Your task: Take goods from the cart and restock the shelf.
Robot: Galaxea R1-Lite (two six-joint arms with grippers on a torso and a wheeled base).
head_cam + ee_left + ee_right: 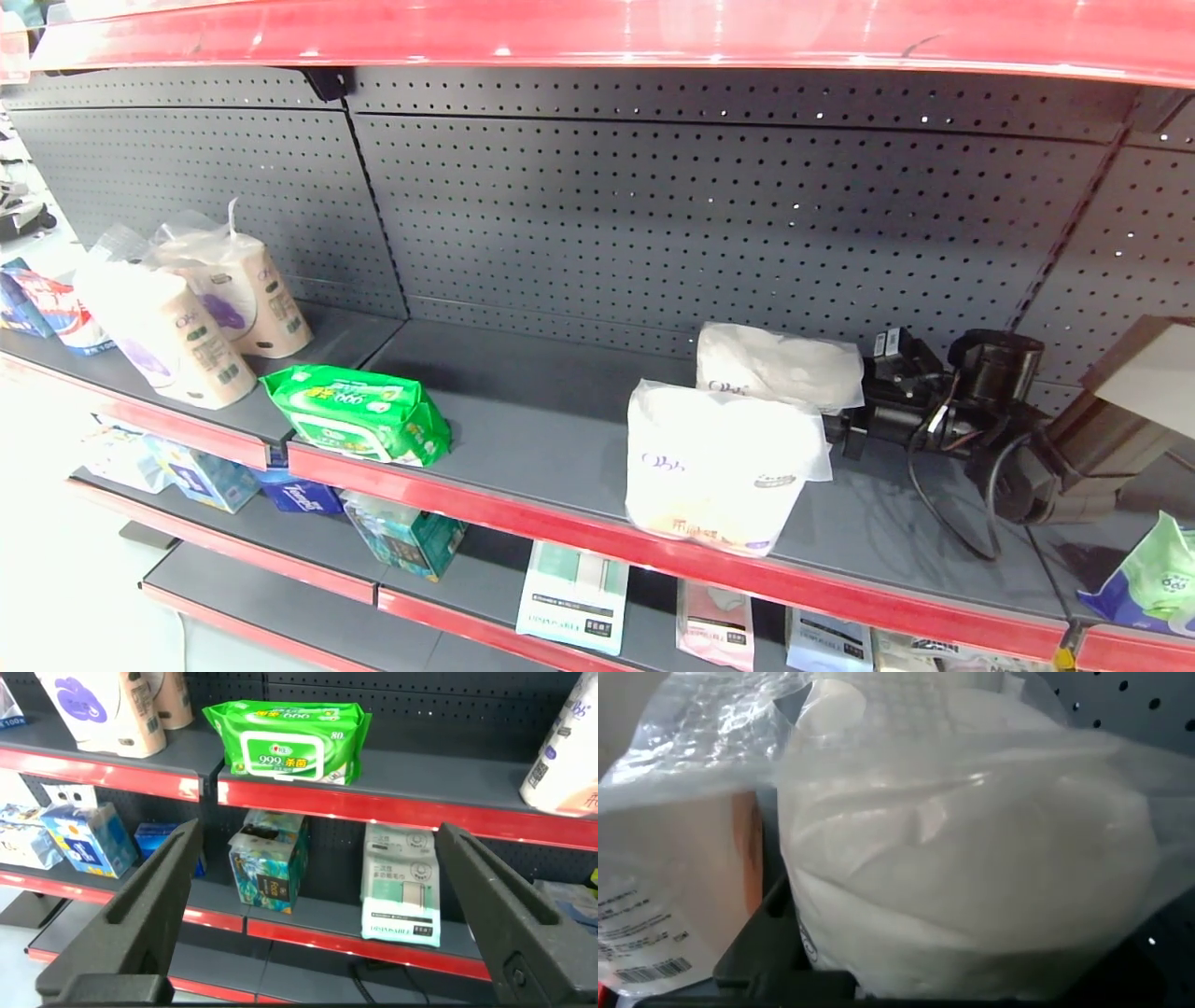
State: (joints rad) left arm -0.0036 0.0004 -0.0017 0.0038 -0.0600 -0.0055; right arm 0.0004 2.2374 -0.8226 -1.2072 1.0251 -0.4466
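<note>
**Left gripper** [320,833]: fingers spread wide, nothing between them. It stands back from the shelf front and faces the green wipes pack [286,743]. Count this hand as free.

**Roll packs** [201,308], left of the frame: two tall film-wrapped packs, upright on the shelf [560,420].

**Green wipes pack** [359,411], lower left of centre: lies flat at the shelf's front edge.

**Front tissue pack** [719,467], right of centre: white, in soft film, standing at the front edge and slightly overhanging the red lip.

**Held tissue pack** [780,366], just behind and above the front one: this is your task item. It is over the shelf, near the back panel, and seems not yet set down.
- Expect it to be light, soft and easy to squash.
- The loose film wrap [719,775] is probably slick and will bunch.
- Take hold across the firm middle of the bundle, never by the slack film, and squeeze only lightly.

**Right gripper** [845,415], right of the frame: clamped on the held tissue pack [971,859] from its right end. The arm reaches in roughly level from the right edge, with the wrist low over the shelf and a cable looped beneath it.
</note>
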